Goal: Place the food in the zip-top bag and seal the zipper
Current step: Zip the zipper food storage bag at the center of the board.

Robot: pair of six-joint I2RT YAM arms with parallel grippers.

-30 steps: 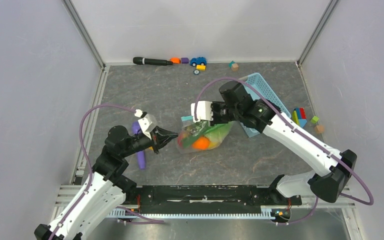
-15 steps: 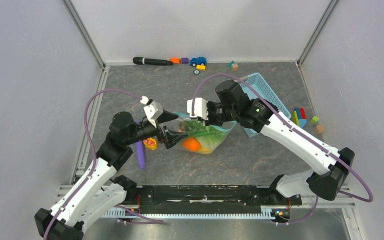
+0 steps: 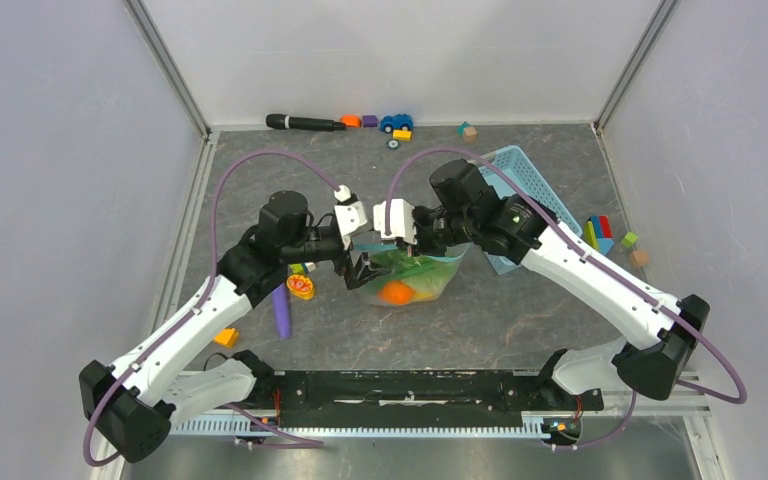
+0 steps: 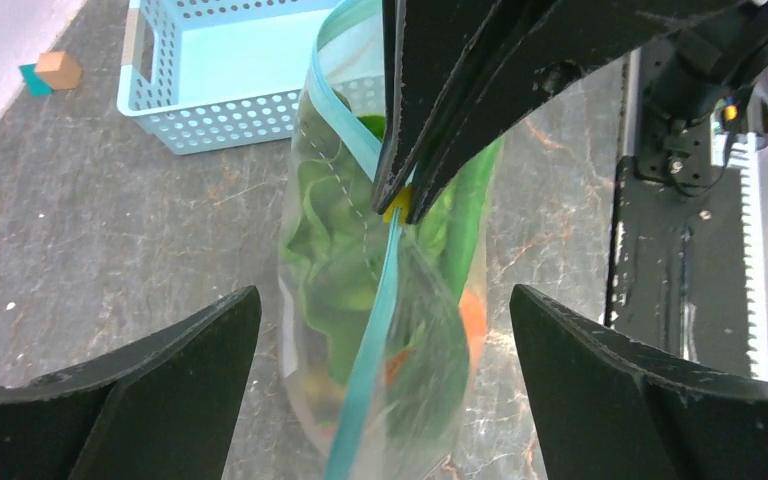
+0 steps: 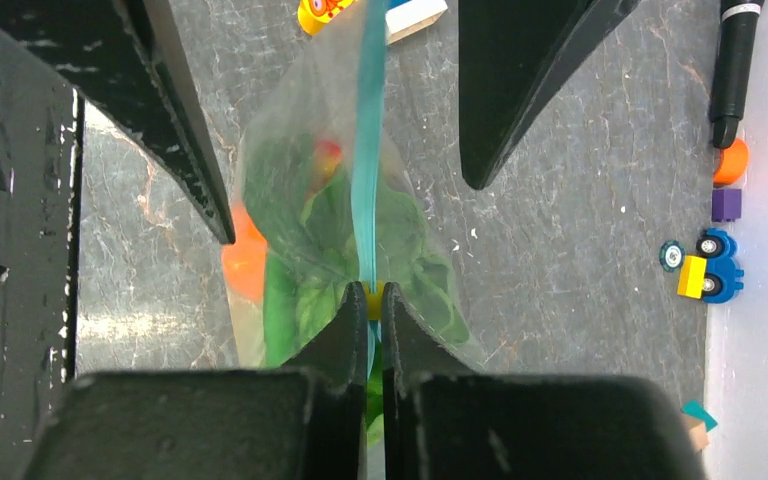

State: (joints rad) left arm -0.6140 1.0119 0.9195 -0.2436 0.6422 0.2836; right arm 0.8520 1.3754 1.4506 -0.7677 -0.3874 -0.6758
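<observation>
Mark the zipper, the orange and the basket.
zipper (image 5: 368, 180), right wrist view, middle of the teal strip
orange (image 3: 396, 292), top external view, centre of the fruit
basket (image 4: 225, 125), left wrist view, perforated side wall

bare floor (image 3: 500, 315) before the bag (image 3: 438, 272), basket (image 3: 532, 172) beyond it

One bag (image 3: 422, 284), one basket (image 3: 526, 166)

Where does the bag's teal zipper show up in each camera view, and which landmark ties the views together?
Top external: the zipper lies along the upper edge of the bag, mid-picture.
Left wrist: centre, running from the top down to the bottom edge.
Right wrist: a vertical strip, upper centre, pinched in the right gripper.
Shared landmark: the orange inside the bag.
</observation>
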